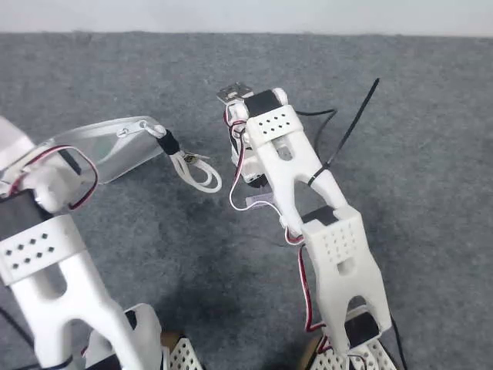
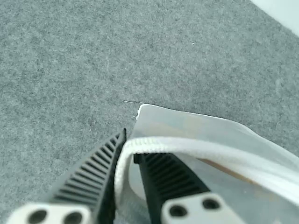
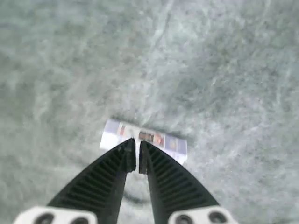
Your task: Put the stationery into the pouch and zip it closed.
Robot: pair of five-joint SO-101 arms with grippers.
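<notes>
Jaws of the right gripper (image 3: 137, 148) stood all but shut, only a sliver between them, their tips over the near edge of a small white block (image 3: 163, 140) with a printed label. They were not holding it; it lay on the mat just below the tips. In the high view the block (image 1: 233, 94) showed just past the far end of the right arm, over the grey mat (image 1: 416, 154) and well apart from the pouch (image 1: 108, 150). The left gripper (image 2: 131, 147) was clamped on the pouch (image 2: 210, 135) at one end, the white zip tape (image 2: 187, 148) looping between its jaws, so that end of the mouth was open. From there the clear pouch ran toward the right arm and ended in a black zip end (image 1: 168, 142) with a white cord (image 1: 202, 176) lying on the mat beside it. By my reading the task was early: the pouch was held ready and the block was at the gripper, but it had not been carried over. What was left was to pick it up, bring it to the open mouth, drop it in, then draw the zip shut.
</notes>
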